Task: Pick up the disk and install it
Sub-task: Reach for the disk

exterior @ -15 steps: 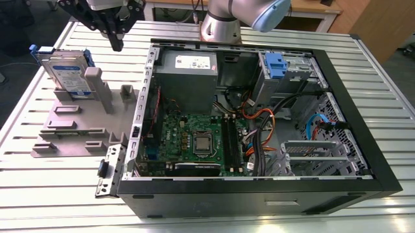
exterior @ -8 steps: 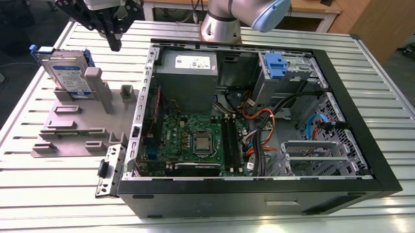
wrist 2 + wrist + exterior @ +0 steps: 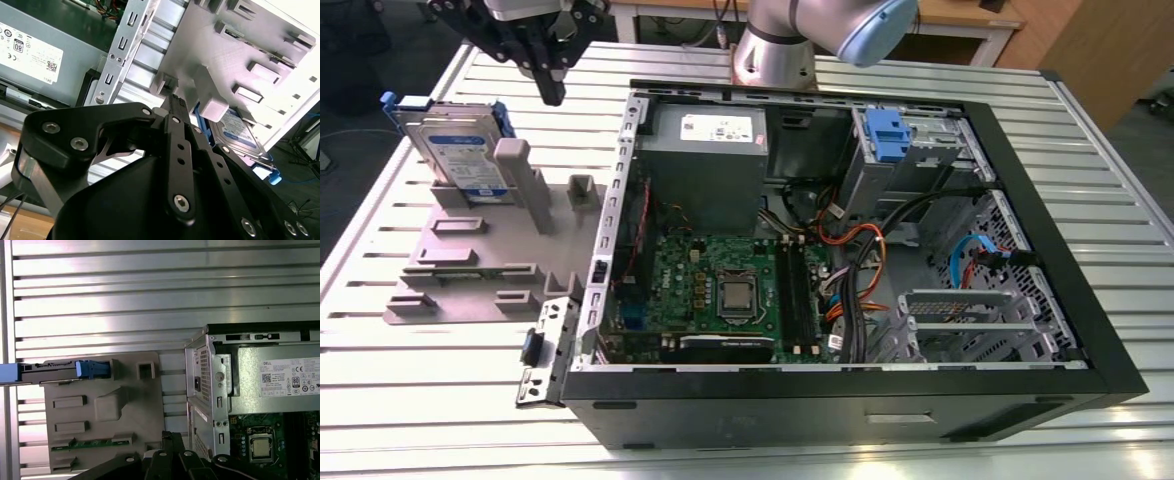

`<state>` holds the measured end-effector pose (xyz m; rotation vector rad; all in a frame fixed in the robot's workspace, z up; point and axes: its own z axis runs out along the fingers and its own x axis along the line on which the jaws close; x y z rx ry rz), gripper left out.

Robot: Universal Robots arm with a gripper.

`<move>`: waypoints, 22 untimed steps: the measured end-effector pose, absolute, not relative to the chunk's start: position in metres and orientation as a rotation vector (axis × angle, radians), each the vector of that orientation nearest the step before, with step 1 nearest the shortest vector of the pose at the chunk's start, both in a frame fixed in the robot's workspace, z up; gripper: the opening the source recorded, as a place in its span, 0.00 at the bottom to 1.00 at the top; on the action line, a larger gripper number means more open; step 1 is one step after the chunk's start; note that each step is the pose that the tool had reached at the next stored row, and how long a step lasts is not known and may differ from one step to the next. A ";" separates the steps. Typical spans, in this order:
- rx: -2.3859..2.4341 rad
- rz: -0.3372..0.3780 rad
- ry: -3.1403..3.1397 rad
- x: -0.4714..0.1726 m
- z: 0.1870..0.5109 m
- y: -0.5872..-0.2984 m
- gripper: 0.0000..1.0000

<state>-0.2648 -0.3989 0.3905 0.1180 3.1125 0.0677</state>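
Your pincer (image 3: pixel 555 92), closed on nothing, hangs above the grey stand (image 3: pixel 467 258); the disk (image 3: pixel 454 150) stands on edge just below, toward the exterior view's left.

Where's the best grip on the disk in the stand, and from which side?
Take the disk by its upper edge, coming straight down from above and pinching across its two flat faces. It stands on edge in the grey stand, whose posts cover the lower part, while the top stands free.
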 end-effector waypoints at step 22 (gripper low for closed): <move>0.118 0.068 3.112 -0.277 0.390 -0.399 0.11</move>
